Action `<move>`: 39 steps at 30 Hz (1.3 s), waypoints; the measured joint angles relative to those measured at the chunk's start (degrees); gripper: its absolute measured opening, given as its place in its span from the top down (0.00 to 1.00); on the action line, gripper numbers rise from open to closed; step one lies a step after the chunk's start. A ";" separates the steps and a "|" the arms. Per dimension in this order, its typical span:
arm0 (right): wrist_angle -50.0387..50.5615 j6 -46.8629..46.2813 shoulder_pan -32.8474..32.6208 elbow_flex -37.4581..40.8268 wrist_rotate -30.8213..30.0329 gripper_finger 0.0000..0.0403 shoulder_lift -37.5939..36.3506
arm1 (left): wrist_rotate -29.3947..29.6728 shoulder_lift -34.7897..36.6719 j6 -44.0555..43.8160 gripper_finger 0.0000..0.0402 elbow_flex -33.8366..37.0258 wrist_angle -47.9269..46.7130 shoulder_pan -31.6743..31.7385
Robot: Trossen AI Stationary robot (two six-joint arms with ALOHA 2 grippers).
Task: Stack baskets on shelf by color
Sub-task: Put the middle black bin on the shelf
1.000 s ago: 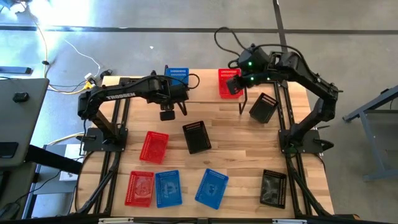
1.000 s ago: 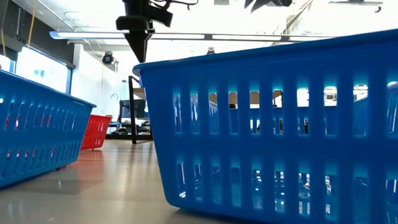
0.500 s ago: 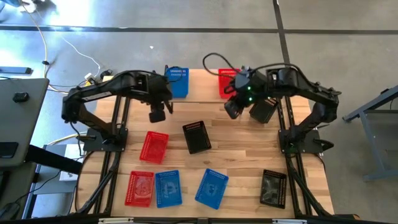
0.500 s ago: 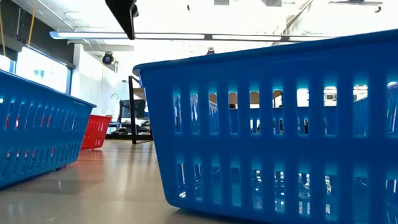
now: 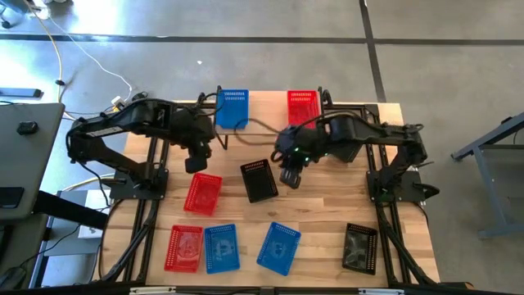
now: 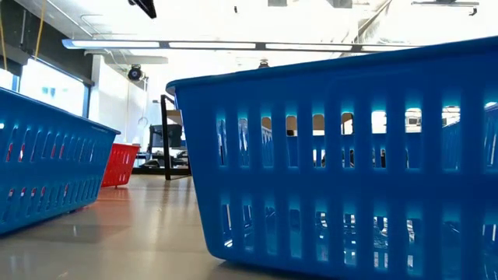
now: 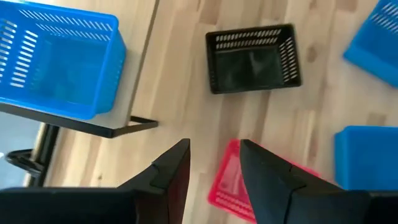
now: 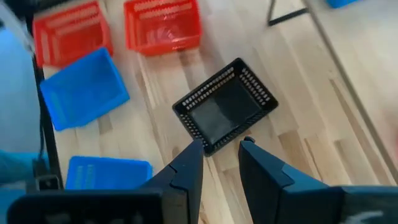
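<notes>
Evidently poised over mid-desk black basket point(image 5: 259, 179) with right jaws point(image 5: 288, 178) parted and empty just beside its right flank, long axis running roughly fore-aft; left jaws point(image 5: 196, 161), likewise parted, farther off above red basket point(image 5: 202, 192).

The wooden table point(image 5: 327, 205) bears a low shelf point(image 5: 266, 111) at its twelve o'clock edge, with a blue basket point(image 5: 232, 108) and a red basket point(image 5: 302, 106) standing on it. On the tabletop, a black basket point(image 5: 259, 180) lies near the centre and a red one point(image 5: 202, 193) at nine o'clock of it. Along the six o'clock edge lie a red basket point(image 5: 185, 248), two blue baskets point(image 5: 221, 247) point(image 5: 278, 247) and a black basket point(image 5: 359, 247).
</notes>
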State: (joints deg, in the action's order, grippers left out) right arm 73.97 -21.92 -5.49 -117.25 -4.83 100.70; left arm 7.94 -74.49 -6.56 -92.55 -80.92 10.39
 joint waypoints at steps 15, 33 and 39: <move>-2.03 18.85 -3.63 0.00 1.62 0.63 10.37 | 2.56 3.89 -13.71 0.67 0.11 0.20 -8.91; -3.66 25.40 -4.86 0.00 1.88 0.63 22.98 | 6.99 11.98 -28.02 0.67 15.46 2.44 -16.72; -3.99 26.03 -4.86 0.00 3.41 0.63 26.95 | 9.42 14.07 -29.03 0.67 17.54 2.55 -17.70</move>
State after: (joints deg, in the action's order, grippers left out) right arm 69.98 4.12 -10.35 -117.25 -1.41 127.65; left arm 17.36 -60.41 -35.59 -75.01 -78.37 -7.31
